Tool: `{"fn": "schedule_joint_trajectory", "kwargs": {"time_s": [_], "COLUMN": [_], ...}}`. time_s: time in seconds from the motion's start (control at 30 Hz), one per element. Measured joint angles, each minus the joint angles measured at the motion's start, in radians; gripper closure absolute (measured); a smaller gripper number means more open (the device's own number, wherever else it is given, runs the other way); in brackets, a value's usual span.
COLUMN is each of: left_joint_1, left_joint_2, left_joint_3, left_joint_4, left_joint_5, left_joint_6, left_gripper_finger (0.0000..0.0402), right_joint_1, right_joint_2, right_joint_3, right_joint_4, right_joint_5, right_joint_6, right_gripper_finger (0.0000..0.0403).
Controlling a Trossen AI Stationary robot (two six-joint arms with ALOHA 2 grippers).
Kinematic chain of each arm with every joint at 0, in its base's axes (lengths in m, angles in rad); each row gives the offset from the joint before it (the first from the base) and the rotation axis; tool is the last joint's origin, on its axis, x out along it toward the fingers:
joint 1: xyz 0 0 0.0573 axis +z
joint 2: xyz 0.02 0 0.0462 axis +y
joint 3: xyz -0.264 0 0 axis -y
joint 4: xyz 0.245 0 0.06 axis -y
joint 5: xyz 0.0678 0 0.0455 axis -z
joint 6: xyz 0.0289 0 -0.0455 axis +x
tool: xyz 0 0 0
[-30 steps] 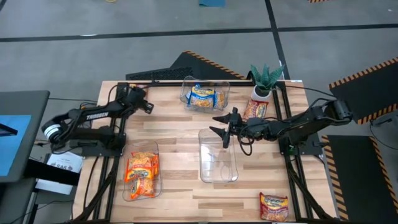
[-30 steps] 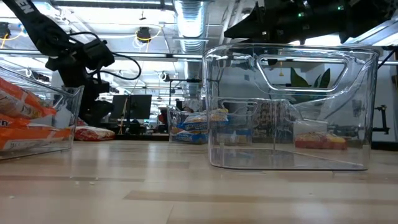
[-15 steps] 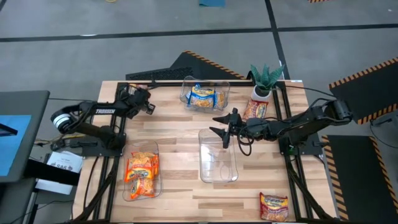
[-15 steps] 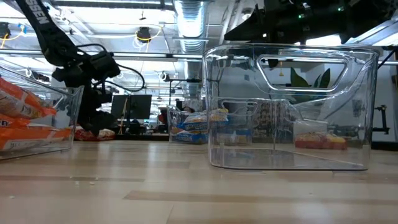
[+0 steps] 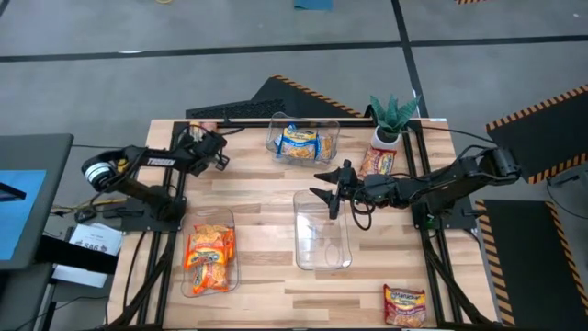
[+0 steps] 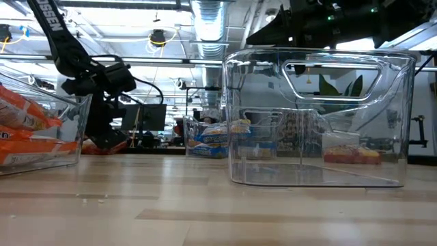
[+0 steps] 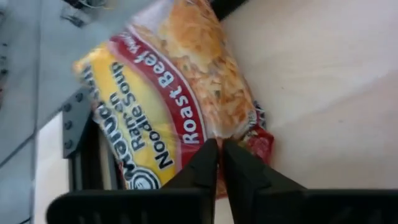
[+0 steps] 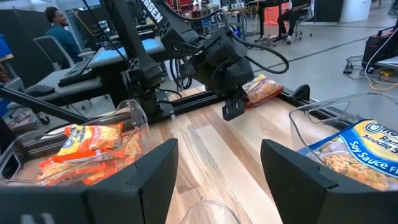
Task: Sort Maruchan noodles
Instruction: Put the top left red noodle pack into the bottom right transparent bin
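Note:
A red-and-yellow Roast Beef noodle packet (image 7: 180, 99) lies flat at the table's far left corner, partly over the black frame rail. My left gripper (image 7: 221, 149) is down at its near edge, shut; the high view shows the gripper (image 5: 205, 140) by that corner. My right gripper (image 5: 323, 184) hangs open above the far end of an empty clear bin (image 5: 322, 241). A far bin (image 5: 303, 140) holds a blue-and-yellow packet. A near-left bin (image 5: 209, 253) holds orange packets. Loose packets lie beside the plant (image 5: 377, 162) and at the near right (image 5: 404, 303). My left gripper pinches the Roast Beef packet's near edge (image 7: 205, 134) between its two shut fingers, close to the red crimped end (image 7: 261, 134). The fingers come from above, slanting toward the table's far edge. The packet lies flat on the table corner.
A small potted plant (image 5: 393, 115) stands at the far right. Black frame rails (image 5: 239, 121) run along the far edge and both sides. Bare wood (image 5: 257, 184) lies between the three bins. People sit in the room beyond the table (image 8: 56, 22).
My left gripper has come down and a little toward the table's far edge, onto the packet at the far left corner; in the low view it now stands in front of the packet. The right arm has kept still.

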Motion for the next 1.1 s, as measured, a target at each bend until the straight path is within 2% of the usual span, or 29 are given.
{"fn": "schedule_joint_trajectory", "kwargs": {"time_s": [0.17,0.23,0.43,0.63,0.73,0.9,1.1], "left_joint_1": [-0.008,-0.031,-0.157,-0.343,-0.404,-0.4,-0.323], "left_joint_2": [-0.11,-0.178,-0.416,-0.633,-0.695,-0.707,-0.577], "left_joint_3": [-0.002,-0.002,-0.002,-0.002,-0.002,-0.002,-0.002], "left_joint_4": [-0.021,-0.026,-0.085,-0.093,-0.119,-0.218,-0.202], "left_joint_5": [0.171,0.21,0.199,0.2,0.146,0.114,0.158], "left_joint_6": [0.025,0.025,0.019,0.021,0.009,-0.008,-0.046], "left_gripper_finger": [0.0401,0.0401,0.0401,0.0401,0.0401,0.0401,0.0373], "right_joint_1": [0.0,-0.001,-0.001,-0.001,-0.001,-0.001,-0.001], "right_joint_2": [0.0,0.0,0.0,0.0,0.0,0.0,0.0], "right_joint_3": [0.0,0.0,0.0,0.0,0.0,0.0,0.0], "right_joint_4": [-0.001,-0.002,-0.002,-0.001,-0.001,-0.001,-0.001], "right_joint_5": [0.0,0.0,0.0,0.0,0.0,0.0,0.0], "right_joint_6": [0.0,0.0,0.0,0.0,0.0,0.002,0.002], "right_gripper_finger": [0.0148,0.0148,0.0148,0.0148,0.0148,0.0148,0.0148]}}
